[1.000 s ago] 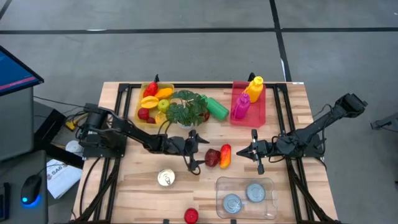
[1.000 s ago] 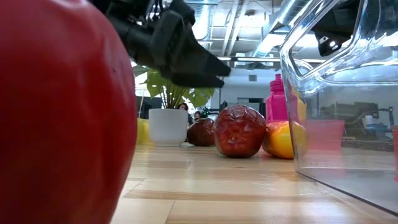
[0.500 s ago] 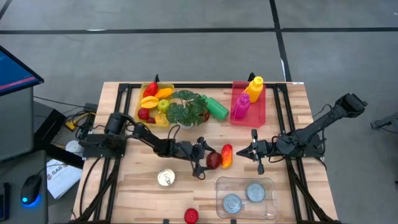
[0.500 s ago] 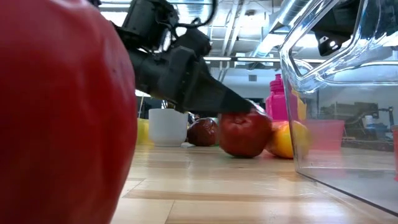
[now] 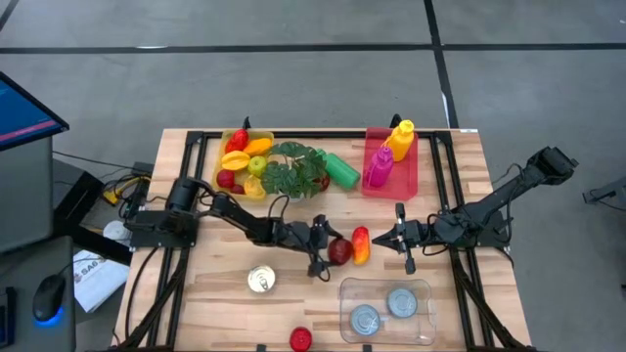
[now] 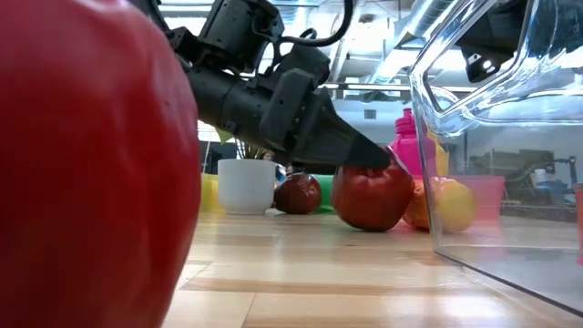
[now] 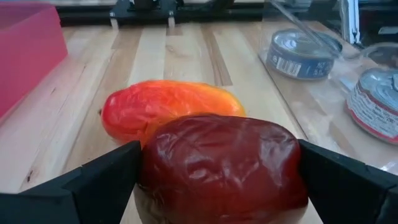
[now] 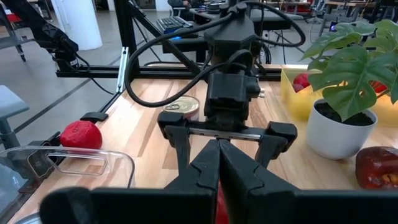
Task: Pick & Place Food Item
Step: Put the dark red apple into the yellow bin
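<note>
A dark red wrinkled fruit [image 7: 224, 165] sits on the table near its middle, up against an orange-red fruit [image 7: 168, 106] on its right-hand side. My left gripper [image 5: 329, 251] is low over the table and open, with one finger on each side of the dark red fruit. My right gripper [image 5: 380, 238] is shut on nothing and hangs above the table just right of the two fruits, pointing at them. My left gripper has the dark red fruit between its open fingers. The fruit fills the gap, and the inner faces of the fingers [image 7: 112, 177] lie against its two sides [image 7: 149, 171]. The fingers slant down from the table's left side. The fruit rests on the table, leaning on the orange-red fruit.
A clear container [image 5: 423, 293] holding two tins stands near the front right. A tin [image 5: 261, 280] and a red fruit [image 5: 300, 338] lie near the front. At the back are a yellow fruit tray [image 5: 221, 168], a potted plant [image 5: 293, 171] and a pink tray [image 5: 411, 176] with bottles.
My left gripper has come down and moved toward the table's right edge, staying open, until its fingers stand on either side of the dark red fruit. That fruit has slid a little to the right and nudged the orange-red fruit along.
</note>
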`<state>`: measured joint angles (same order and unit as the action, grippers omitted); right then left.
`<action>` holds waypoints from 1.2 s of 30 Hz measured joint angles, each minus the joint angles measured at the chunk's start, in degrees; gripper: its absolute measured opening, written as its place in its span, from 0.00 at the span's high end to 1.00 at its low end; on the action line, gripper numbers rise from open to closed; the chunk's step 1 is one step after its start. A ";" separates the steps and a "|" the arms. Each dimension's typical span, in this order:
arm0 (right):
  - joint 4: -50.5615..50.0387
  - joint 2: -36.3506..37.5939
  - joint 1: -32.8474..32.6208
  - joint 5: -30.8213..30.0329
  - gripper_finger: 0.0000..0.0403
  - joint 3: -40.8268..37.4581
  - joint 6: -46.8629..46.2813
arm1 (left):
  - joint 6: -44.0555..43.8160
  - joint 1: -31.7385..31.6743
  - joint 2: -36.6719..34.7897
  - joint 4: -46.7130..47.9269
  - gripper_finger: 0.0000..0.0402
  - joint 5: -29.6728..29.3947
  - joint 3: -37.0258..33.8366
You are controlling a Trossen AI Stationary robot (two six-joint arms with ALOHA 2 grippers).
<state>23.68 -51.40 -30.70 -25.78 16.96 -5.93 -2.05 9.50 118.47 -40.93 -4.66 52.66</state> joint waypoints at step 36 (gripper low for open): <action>-0.33 0.00 -0.02 0.00 0.99 -0.01 -0.11 | -0.43 0.18 -20.43 21.30 0.11 0.51 -0.50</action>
<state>23.35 -51.40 -30.72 -25.78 16.95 -6.04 -2.48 9.67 98.03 -19.63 -4.14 52.16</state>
